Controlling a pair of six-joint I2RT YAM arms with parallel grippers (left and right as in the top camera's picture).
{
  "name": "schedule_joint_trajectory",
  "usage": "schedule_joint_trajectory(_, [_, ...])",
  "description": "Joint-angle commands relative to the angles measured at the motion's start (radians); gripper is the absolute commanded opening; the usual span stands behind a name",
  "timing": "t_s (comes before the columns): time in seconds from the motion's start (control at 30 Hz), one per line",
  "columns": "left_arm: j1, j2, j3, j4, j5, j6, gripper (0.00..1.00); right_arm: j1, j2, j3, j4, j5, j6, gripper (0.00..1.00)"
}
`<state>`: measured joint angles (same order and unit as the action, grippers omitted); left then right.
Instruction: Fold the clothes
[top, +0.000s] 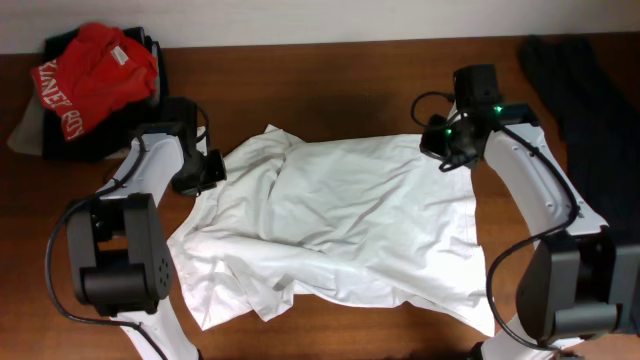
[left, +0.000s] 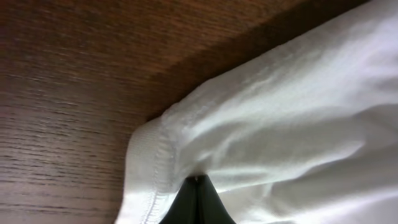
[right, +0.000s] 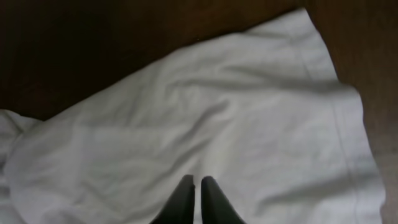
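The white T-shirt (top: 340, 235) lies spread and wrinkled across the middle of the table, plain side up. My left gripper (top: 205, 172) is at its far left edge and is shut on a stitched hem fold (left: 186, 143), which is raised a little off the wood. My right gripper (top: 447, 150) is at the shirt's far right corner. Its fingers (right: 198, 182) are almost together above the cloth (right: 205, 130), and creases run toward the tips. The shirt's graphic is hidden.
A red shirt with white lettering (top: 90, 75) lies on a dark pile at the far left corner. A long dark garment (top: 585, 90) lies at the far right. Brown wooden tabletop (top: 330, 85) shows beyond the shirt and along the front edge.
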<state>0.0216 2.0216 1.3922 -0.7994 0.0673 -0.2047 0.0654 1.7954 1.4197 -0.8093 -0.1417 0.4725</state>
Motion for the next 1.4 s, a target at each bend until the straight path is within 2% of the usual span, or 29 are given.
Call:
schedule_joint_trajectory(0.0, [0.014, 0.015, 0.002, 0.003, -0.039, 0.013, 0.01, 0.002, 0.038, -0.004, 0.015, 0.019, 0.004, 0.07])
schedule_joint_trajectory(0.3, [0.021, 0.015, 0.002, 0.022, -0.039, 0.013, 0.01, 0.002, 0.179, -0.005, 0.134, 0.023, 0.004, 0.04])
schedule_joint_trajectory(0.67, [0.02, 0.087, 0.002, 0.036, 0.027, 0.012, 0.01, 0.001, 0.228, -0.006, 0.163, 0.069, 0.004, 0.04])
schedule_joint_trajectory(1.0, [0.028, 0.12, 0.002, 0.064, -0.023, -0.013, 0.01, -0.014, 0.304, -0.008, 0.167, 0.083, 0.013, 0.04])
schedule_joint_trajectory(1.37, [0.124, 0.121, 0.002, 0.09, -0.057, -0.033, 0.01, -0.056, 0.35, -0.008, 0.188, 0.099, 0.011, 0.04])
